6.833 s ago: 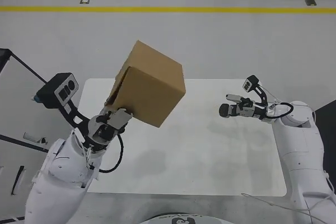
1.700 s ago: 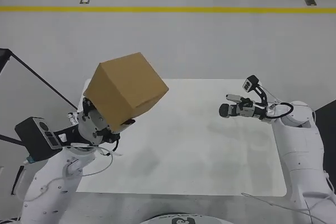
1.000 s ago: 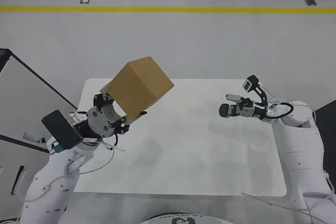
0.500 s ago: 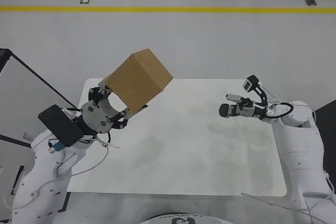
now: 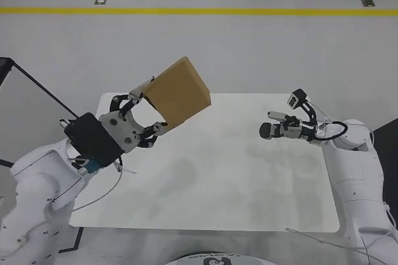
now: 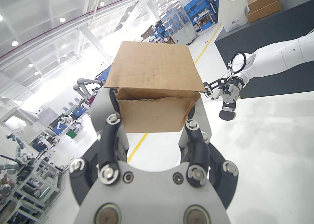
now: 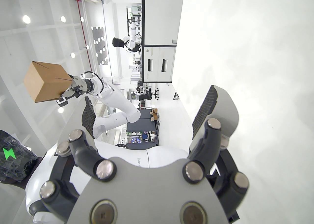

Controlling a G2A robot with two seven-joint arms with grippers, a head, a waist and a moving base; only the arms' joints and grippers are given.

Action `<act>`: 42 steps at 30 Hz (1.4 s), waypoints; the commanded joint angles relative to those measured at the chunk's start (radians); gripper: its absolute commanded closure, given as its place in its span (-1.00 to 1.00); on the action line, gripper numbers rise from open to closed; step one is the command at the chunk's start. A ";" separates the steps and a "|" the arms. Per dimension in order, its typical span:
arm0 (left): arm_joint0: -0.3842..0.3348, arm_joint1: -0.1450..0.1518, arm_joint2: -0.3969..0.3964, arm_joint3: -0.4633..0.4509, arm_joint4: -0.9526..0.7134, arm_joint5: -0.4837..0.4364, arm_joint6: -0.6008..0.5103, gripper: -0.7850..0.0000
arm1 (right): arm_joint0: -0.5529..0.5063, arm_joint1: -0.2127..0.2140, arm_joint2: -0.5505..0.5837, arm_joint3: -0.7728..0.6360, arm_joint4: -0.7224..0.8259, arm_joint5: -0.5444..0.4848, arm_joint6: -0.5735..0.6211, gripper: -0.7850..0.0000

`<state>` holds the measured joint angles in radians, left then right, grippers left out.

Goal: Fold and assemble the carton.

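The white surface [image 5: 252,172] lies under both arms. The carton [image 5: 178,89] is held in the air above the far left corner of the surface. It points straight away from the left end effector [image 6: 153,102], which grasps its near end, where one flap looks not yet closed. The right end effector [image 7: 149,99] is released and empty, well apart across the surface. I judge the carton must come toward it.

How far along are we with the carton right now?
Done: the carton is squared into a box, its visible faces closed except at the held end. In hand: the left hand grips one end, holding it above a corner of the table. Left: the flap at that end looks unclosed; the right hand hangs open, apart from it.
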<state>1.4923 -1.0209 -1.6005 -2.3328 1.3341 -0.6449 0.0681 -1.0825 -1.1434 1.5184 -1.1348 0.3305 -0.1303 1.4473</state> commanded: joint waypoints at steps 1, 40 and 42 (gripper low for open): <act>0.000 0.001 -0.009 -0.002 -0.029 -0.009 -0.021 1.00 | 0.000 0.000 0.000 0.000 0.000 0.000 0.000 -1.00; 0.040 -0.005 0.038 0.076 -1.338 0.353 -0.518 1.00 | 0.000 0.000 0.000 0.000 0.000 0.000 0.000 -1.00; 0.048 -0.006 0.049 0.080 -1.477 0.400 -0.555 1.00 | 0.000 0.000 0.000 0.000 0.000 0.000 0.000 -1.00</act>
<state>1.5375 -1.0264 -1.5560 -2.2543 -0.0271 -0.2731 -0.4641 -1.0825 -1.1434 1.5184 -1.1348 0.3305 -0.1303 1.4473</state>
